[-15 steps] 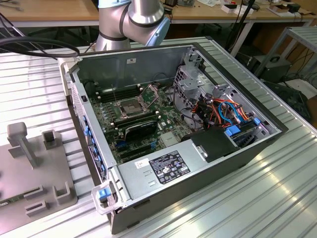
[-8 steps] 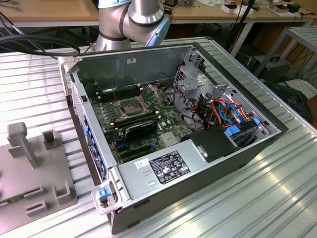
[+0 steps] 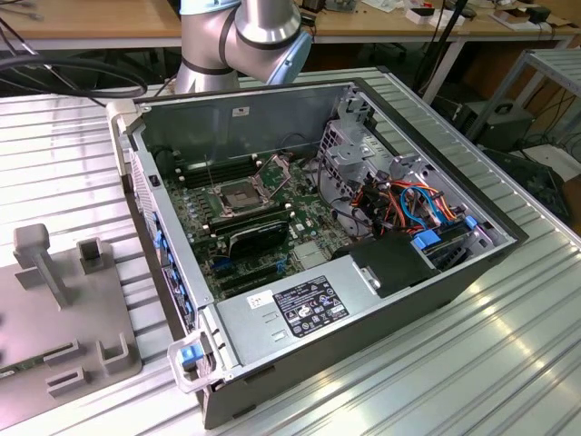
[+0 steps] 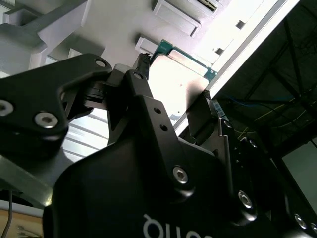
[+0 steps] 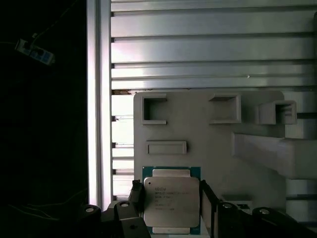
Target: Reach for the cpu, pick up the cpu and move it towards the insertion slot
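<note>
Gripper (image 5: 171, 206) fingers (image 5: 134, 196) closed on cpu's (image 5: 171, 201) two edges, above grey fixture plate (image 5: 208, 148). Socket (image 3: 238, 196) in open case (image 3: 272, 109), latch raised.

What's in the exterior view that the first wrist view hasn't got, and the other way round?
The exterior view adds the open computer case, the insertion slot on its board, and the robot arm behind it. The first wrist view adds the cpu, held between the gripper fingers by the edge of the grey holder plate. Both share the grey holder plate and the ribbed metal table.
</note>
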Robot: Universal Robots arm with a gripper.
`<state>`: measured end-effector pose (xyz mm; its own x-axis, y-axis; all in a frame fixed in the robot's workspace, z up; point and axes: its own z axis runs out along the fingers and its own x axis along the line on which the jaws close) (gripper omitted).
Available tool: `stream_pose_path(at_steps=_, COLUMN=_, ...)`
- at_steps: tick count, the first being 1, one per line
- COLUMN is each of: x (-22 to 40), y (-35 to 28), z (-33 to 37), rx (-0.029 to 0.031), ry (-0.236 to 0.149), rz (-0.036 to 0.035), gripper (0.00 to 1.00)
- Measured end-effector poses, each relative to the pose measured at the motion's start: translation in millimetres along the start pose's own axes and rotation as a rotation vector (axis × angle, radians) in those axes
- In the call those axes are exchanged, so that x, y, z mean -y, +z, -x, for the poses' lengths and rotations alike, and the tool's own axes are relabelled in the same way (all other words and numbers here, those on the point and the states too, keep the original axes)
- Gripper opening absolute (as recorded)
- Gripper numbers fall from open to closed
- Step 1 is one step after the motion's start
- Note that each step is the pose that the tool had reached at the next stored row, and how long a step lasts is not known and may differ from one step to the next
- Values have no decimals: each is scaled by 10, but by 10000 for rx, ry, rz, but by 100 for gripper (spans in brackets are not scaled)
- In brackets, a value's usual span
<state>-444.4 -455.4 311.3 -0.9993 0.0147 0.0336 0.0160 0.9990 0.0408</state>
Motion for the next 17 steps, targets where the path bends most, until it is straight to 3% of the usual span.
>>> stream_pose_path(at_steps=6, x=-4, y=-111, z=-3, rx=-4, ry=0, rz=1, gripper=55)
stream_pose_path(at_steps=17, x=-6, y=-159, z=-4, rx=-6, ry=1, rz=0, gripper=55)
